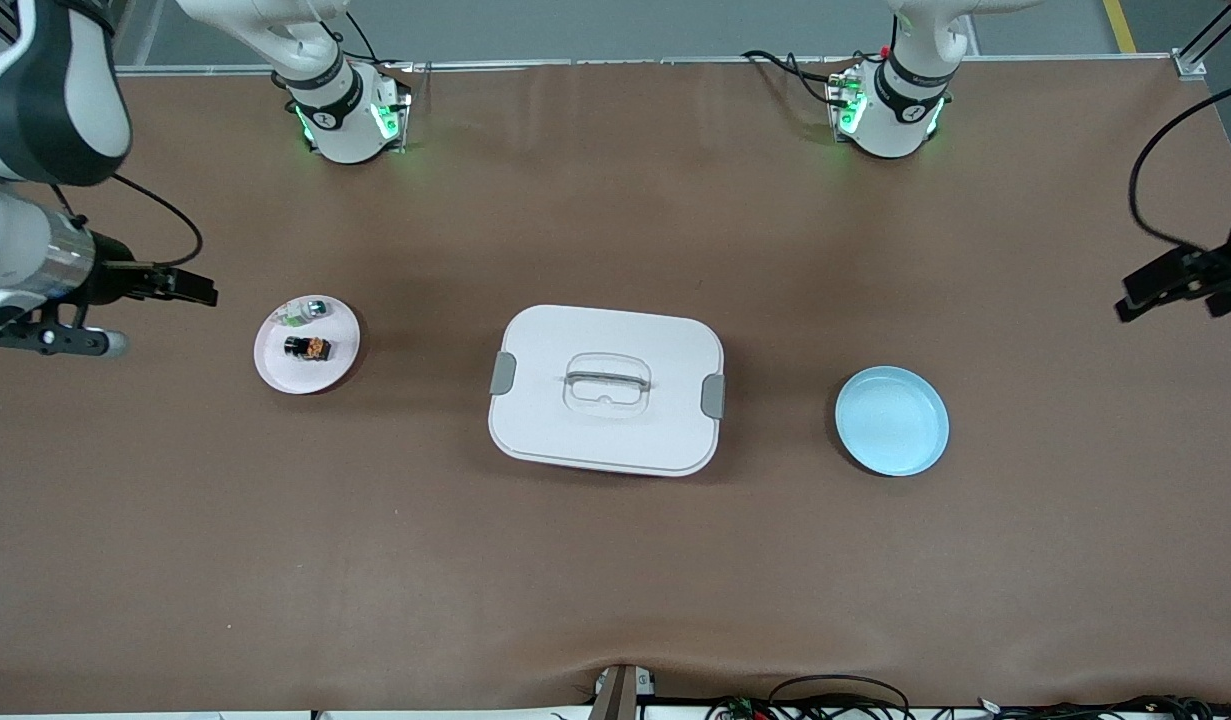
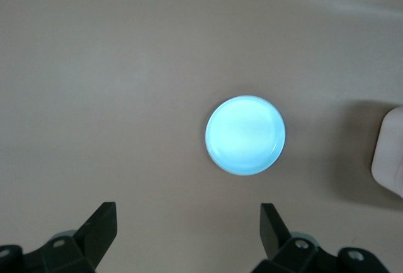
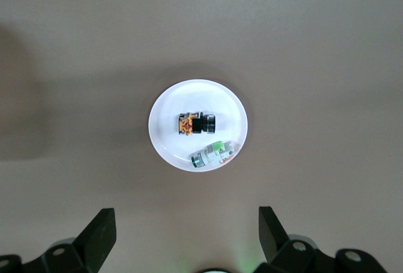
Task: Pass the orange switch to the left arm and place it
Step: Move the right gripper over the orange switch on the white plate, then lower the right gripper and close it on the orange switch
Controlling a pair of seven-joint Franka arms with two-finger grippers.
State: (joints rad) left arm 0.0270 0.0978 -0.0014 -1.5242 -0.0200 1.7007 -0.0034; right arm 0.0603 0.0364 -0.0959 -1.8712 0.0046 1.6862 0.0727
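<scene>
The orange switch, a tiny black block with orange markings, lies on a round pink plate toward the right arm's end of the table. In the right wrist view the switch sits mid-plate. My right gripper hangs open and empty, high above the table beside that plate. The white lidded box stands at the table's middle; its corner shows in the left wrist view. My left gripper is open and empty, high near the left arm's end.
A clear-whitish piece with green and grey lies on the pink plate beside the switch. A round blue plate with nothing on it sits between the box and the left arm's end. Cables run along the table's near edge.
</scene>
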